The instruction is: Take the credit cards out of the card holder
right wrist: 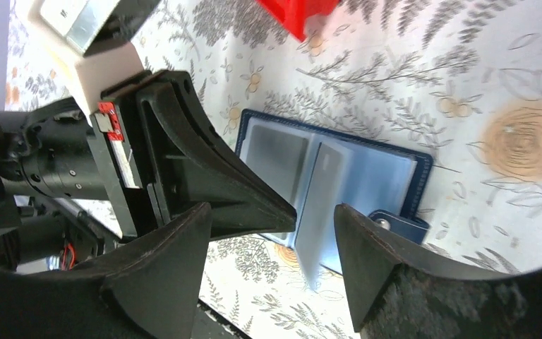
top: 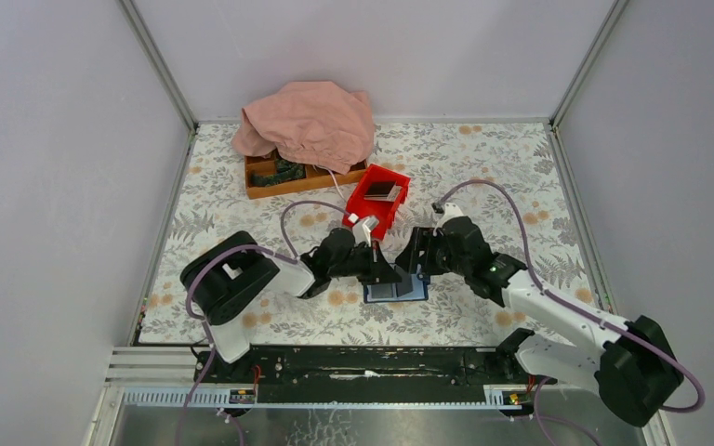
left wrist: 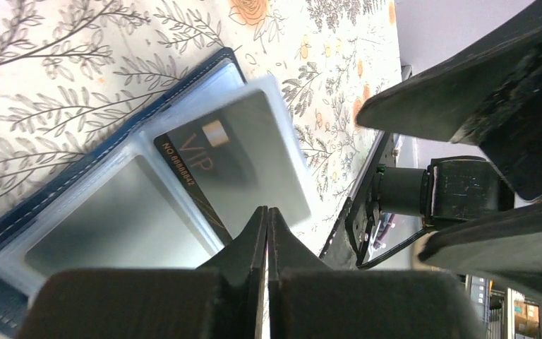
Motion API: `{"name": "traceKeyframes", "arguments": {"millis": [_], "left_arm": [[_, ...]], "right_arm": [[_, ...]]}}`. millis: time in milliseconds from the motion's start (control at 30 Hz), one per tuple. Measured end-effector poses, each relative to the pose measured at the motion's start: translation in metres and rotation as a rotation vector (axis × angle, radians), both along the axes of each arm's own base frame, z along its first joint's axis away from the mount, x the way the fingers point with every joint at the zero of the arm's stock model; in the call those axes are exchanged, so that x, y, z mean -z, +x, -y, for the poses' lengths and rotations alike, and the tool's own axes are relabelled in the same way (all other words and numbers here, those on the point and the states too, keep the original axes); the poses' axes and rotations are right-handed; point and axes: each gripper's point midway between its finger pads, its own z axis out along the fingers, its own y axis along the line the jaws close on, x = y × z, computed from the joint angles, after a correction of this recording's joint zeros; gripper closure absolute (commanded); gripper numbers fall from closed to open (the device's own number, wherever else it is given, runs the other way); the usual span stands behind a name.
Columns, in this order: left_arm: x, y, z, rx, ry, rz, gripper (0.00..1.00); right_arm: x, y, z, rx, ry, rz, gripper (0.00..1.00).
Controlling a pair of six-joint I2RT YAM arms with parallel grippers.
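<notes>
Credit cards (left wrist: pixel 212 166) look thin, stiff, slick — pinch an exposed edge; left hand (left wrist: pixel 267 212) pressed together, right hand (right wrist: pixel 272 210) spread near card holder (right wrist: pixel 388 173).

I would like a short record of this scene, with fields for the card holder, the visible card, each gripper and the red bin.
card holder: open, lying flat, one clear sleeve page lifted
black VIP card: inside that page, not yet out
left gripper: shut, tips at the page's edge; whether it pinches anything is unclear
right gripper: open, above the holder
red bin: beyond the holder, a dark card inside
</notes>
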Motion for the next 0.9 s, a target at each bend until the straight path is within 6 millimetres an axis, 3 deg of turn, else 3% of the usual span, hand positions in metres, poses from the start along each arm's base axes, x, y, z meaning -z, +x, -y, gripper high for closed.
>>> {"name": "traceKeyframes", "arguments": {"millis": [100, 167, 233, 300, 333, 367, 433, 600, 900], "left_arm": [[0.0, -0.001, 0.007, 0.015, -0.006, 0.002, 0.95], [0.0, -0.004, 0.01, 0.026, -0.01, 0.002, 0.88], [-0.002, -0.003, 0.011, 0.027, -0.014, 0.009, 0.73], [-0.004, -0.003, 0.011, 0.025, -0.015, 0.025, 0.58], [-0.006, -0.003, 0.009, 0.016, -0.017, 0.035, 0.48], [-0.008, -0.003, 0.007, 0.011, -0.015, 0.05, 0.42], [-0.013, -0.002, 0.001, -0.015, -0.02, 0.078, 0.34], [-0.011, -0.002, -0.009, -0.056, -0.023, 0.103, 0.32], [0.005, 0.0, -0.011, -0.082, -0.011, 0.084, 0.3]], "right_arm": [[-0.011, 0.004, 0.013, 0.06, -0.019, 0.05, 0.32], [-0.014, 0.006, 0.017, 0.076, -0.024, 0.063, 0.4], [-0.014, 0.007, 0.02, 0.091, -0.038, 0.073, 0.56], [-0.009, 0.008, 0.023, 0.099, -0.056, 0.067, 0.87], [-0.004, 0.008, 0.023, 0.099, -0.067, 0.059, 0.97], [0.002, 0.008, 0.024, 0.099, -0.078, 0.047, 0.99], [0.017, 0.007, 0.026, 0.107, -0.102, 0.013, 1.0], [0.05, -0.002, 0.032, 0.106, -0.166, -0.064, 1.0], [0.068, -0.002, 0.03, 0.098, -0.179, -0.092, 1.0]]}}
